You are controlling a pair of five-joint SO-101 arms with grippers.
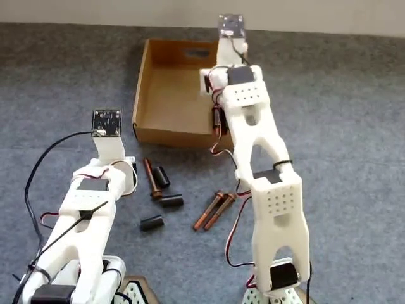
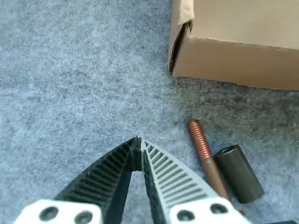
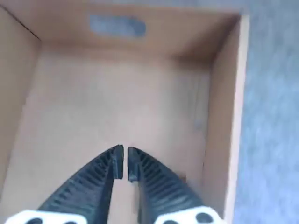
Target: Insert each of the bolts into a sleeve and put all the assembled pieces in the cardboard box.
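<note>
Progress partway. Three bolts (image 1: 150, 177) and three sleeves (image 1: 171, 201) lie loose on the grey carpet (image 1: 354, 126) in front of the cardboard box (image 1: 169, 135). None looks joined, but the box already holds assembled work, partly hidden by the right arm, so only the loose pieces' insertion and placement appears outstanding. Left gripper (image 2: 138, 143), jaws pressed together and empty, hangs near one bolt and sleeve lying side by side. Right gripper (image 3: 124, 158), jaws almost touching and empty, sits over the box interior. Right arm hides part of the box floor in the high view.
</note>
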